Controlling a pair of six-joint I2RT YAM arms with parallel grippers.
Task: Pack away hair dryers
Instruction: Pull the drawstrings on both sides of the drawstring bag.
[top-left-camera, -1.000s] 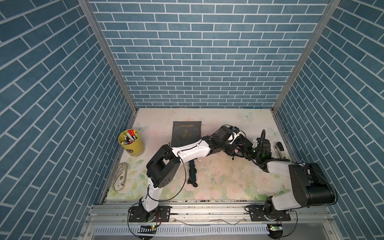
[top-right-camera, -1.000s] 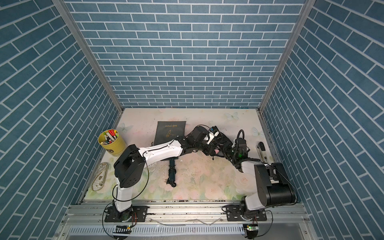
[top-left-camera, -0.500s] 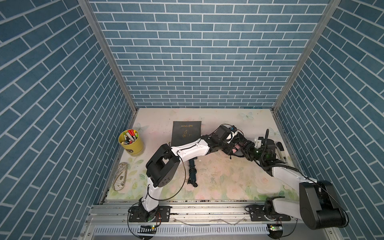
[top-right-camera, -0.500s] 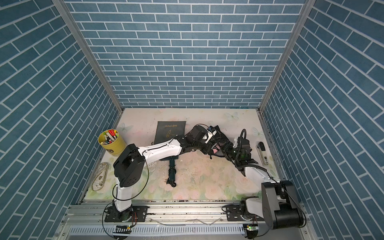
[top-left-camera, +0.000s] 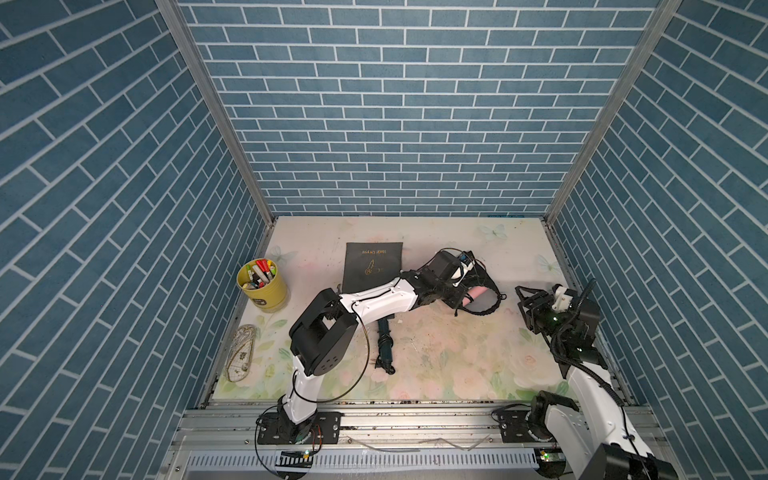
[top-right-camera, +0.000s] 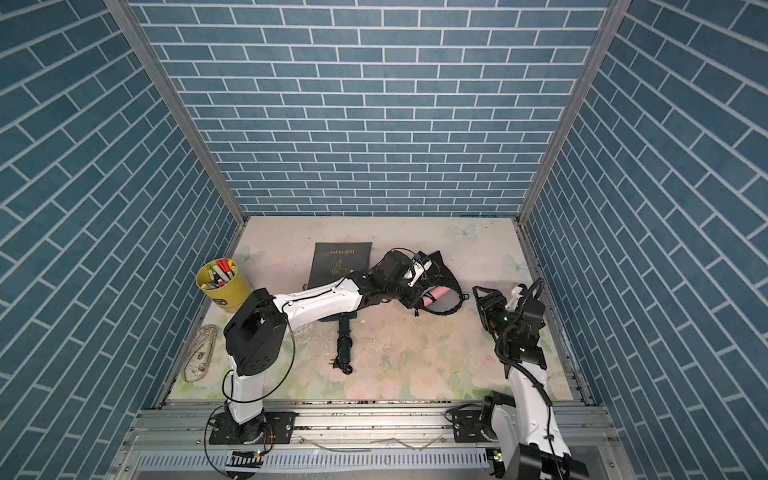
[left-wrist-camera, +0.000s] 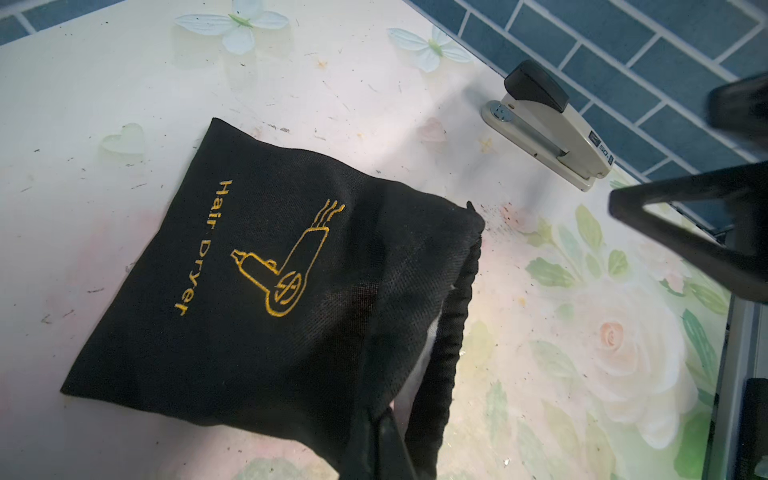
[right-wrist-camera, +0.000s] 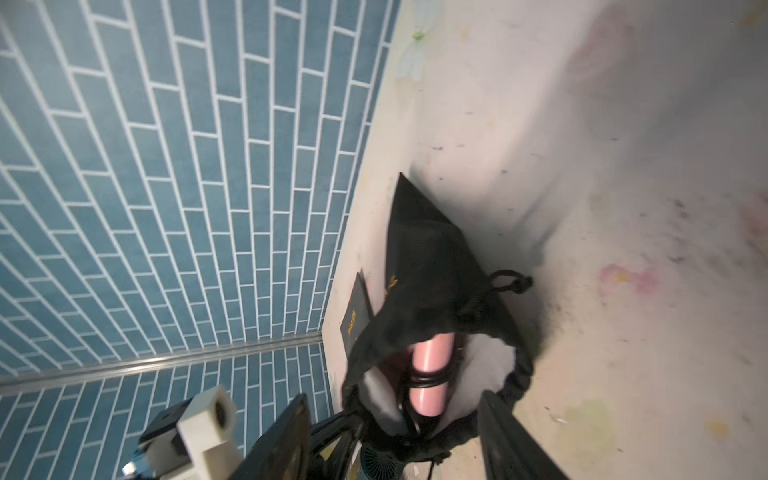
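- One yellow cup (top-left-camera: 262, 286) of markers stands far left of the open pouch (left-wrist-camera: 291, 332). It is well apart, so I judge it no hazard. It is round, smooth and rigid.
- Left of the open pouch, a second pouch (top-left-camera: 372, 262) lies flat. It is thin woven dark cloth, roughly square, with gold print. Being light and limp, it would likely slide under any push.
- Also left of the open pouch, nearer the robot, the teal hair dryer (top-left-camera: 384, 340) lies unpacked with its head hidden under the left arm. It has a hard plastic handle with black cord wound round it. A low sweep of that arm could knock it.
- The left gripper (left-wrist-camera: 386, 436) is pinched tight on the open pouch's rim, lifting the mouth. If the soft cloth slips free, the mouth collapses.
- The pink hair dryer (right-wrist-camera: 428, 374) sits wholly inside the open pouch. Its glossy tube end shows at the mouth, ringed by cord loops. Tightening the drawstring (top-left-camera: 486, 309) now would likely close the mouth over it.
- Right of the open pouch, the right gripper (top-left-camera: 524, 299) hangs with jaws spread wide, holding nothing, clear of the cloth. An off-centre push could shove the pouch along the glossy floral table (top-left-camera: 457, 365).
- Beyond that gripper from the open pouch, a grey stapler (left-wrist-camera: 548, 124) with a black cap lies by the wall. A wide swing could strike it.
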